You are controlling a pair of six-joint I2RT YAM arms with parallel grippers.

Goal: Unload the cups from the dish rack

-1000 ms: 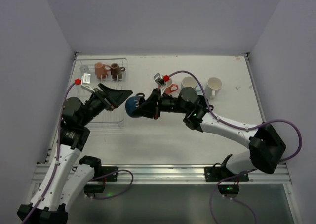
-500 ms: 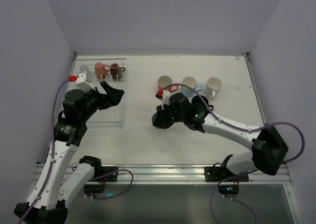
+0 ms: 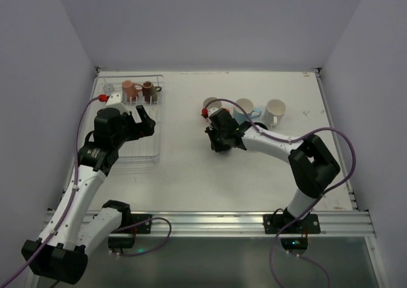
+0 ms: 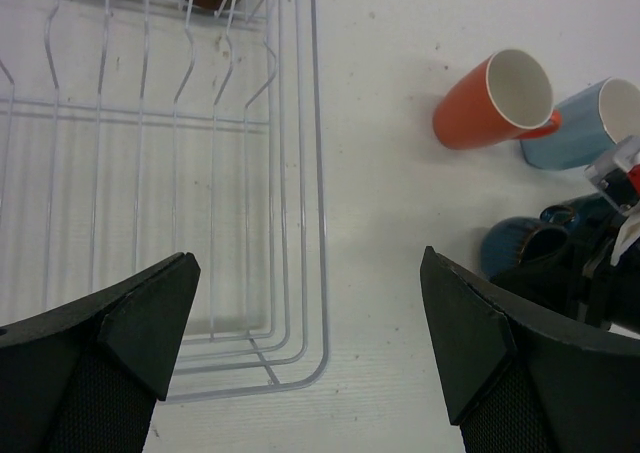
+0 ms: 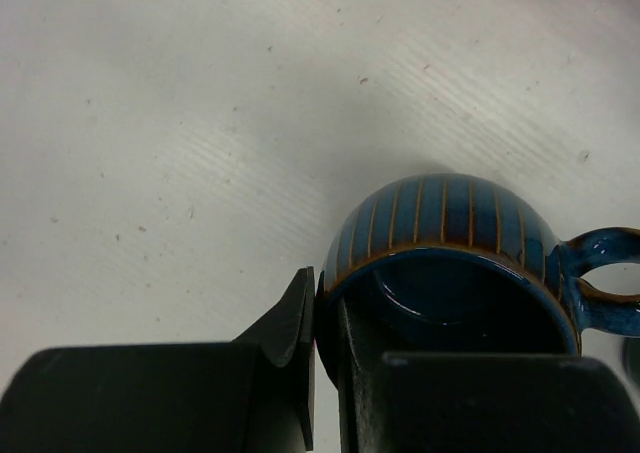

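Observation:
My right gripper [image 3: 219, 139] is shut on the rim of the navy striped cup [image 5: 450, 223], one finger inside and one outside, low over the table just in front of the orange cup [image 3: 212, 103]. The navy cup also shows in the left wrist view [image 4: 520, 248]. The light blue cup [image 3: 243, 107] and white cup [image 3: 275, 110] stand to the right. My left gripper [image 3: 144, 119] is open and empty above the dish rack [image 3: 121, 149]. The salmon pink cup [image 3: 130, 89], dark brown cup [image 3: 149, 91] and clear glass [image 3: 109, 86] sit at the rack's far end. The dark green cup is partly in view beside my right arm.
In the left wrist view the orange cup [image 4: 495, 98] and light blue cup [image 4: 590, 123] lie close together beyond the navy cup. The rack's near right corner [image 4: 310, 363] lies between my left fingers. Walls close in the table on three sides.
My right gripper carried the navy cup rightward from beside the rack and lowered it near the orange cup. My left gripper drew back over the rack, still open.

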